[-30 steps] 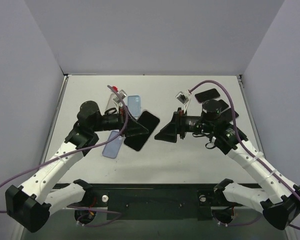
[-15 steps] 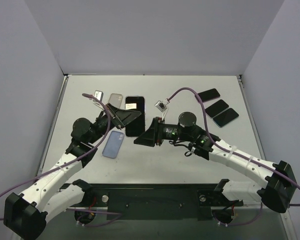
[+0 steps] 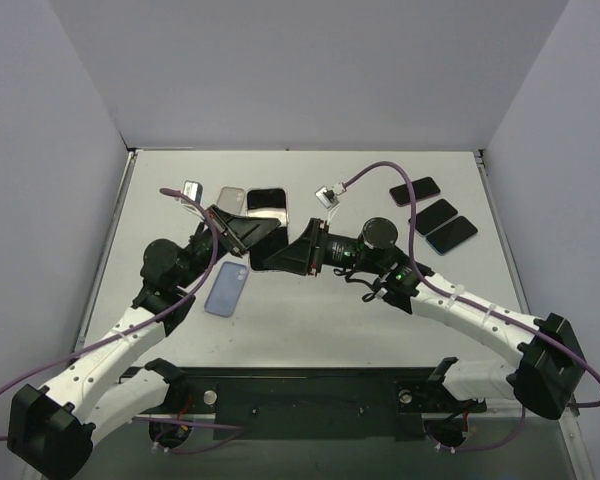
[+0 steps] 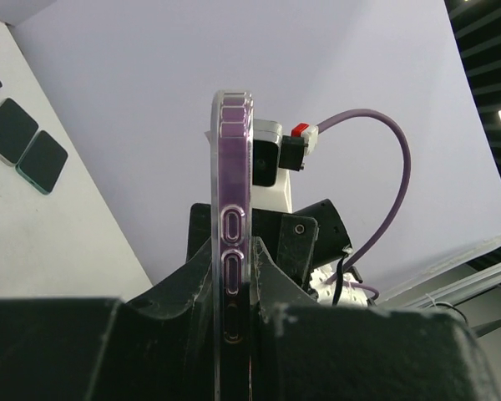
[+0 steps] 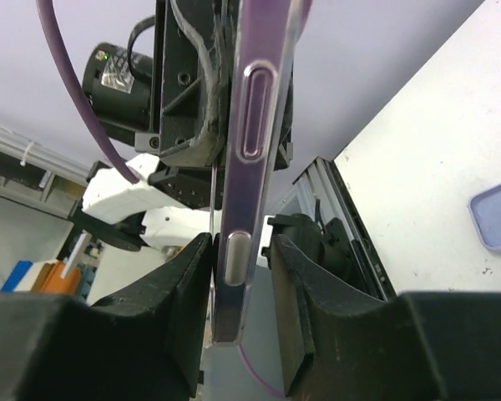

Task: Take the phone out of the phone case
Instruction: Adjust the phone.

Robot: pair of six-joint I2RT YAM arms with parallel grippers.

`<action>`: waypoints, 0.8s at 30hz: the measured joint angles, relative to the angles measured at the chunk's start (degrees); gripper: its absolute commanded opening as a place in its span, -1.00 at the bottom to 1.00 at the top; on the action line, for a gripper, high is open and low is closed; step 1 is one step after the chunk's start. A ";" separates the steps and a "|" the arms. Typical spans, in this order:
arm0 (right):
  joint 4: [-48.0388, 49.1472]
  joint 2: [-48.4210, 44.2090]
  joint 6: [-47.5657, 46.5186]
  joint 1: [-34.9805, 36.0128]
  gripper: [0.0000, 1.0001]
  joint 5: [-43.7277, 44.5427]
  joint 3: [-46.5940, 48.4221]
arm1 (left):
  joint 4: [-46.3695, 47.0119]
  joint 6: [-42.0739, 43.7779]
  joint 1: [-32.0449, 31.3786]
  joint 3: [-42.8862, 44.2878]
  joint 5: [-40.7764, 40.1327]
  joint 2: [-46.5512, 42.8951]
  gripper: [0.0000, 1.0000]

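From the top camera, both arms meet over the middle of the white tabletop (image 3: 360, 320). The left tool (image 3: 252, 232) and the right tool (image 3: 292, 255) come from opposite sides to the same purple phone (image 3: 267, 203). It is lifted off the tabletop, so each tool can reach its own part of it. An empty light blue phone case (image 3: 226, 288) lies near and left of them. Three dark phones (image 3: 432, 212) lie in a row at the far right, close together.

In the left wrist camera the purple phone (image 4: 234, 276) stands edge-on inside its clear plastic case (image 4: 231, 104). The left tool (image 4: 234, 288) is pressed together on the two flat faces, pinching the case with the phone inside. I think this grip only keeps the case steady.

In the right wrist camera the right tool (image 5: 240, 269) is closing on the phone (image 5: 250, 167) across its flat faces, with the side button free between the fingers. The phone is not yet out of the case. Probably one tool must hold the case rim while the other pushes or peels the phone out.
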 measured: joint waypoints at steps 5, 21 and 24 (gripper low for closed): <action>3.19 1.51 5.07 -1.14 -1.00 -2.73 1.07 | 1.27 0.76 0.17 0.00 -0.61 -0.31 -0.68; 4.28 2.12 6.23 -1.53 -0.55 -6.38 0.98 | -5.05 1.29 5.22 5.51 7.17 2.05 -1.00; 0.79 1.31 2.99 -1.46 -0.35 -7.13 1.73 | -5.11 1.33 5.55 6.82 9.33 3.32 -1.00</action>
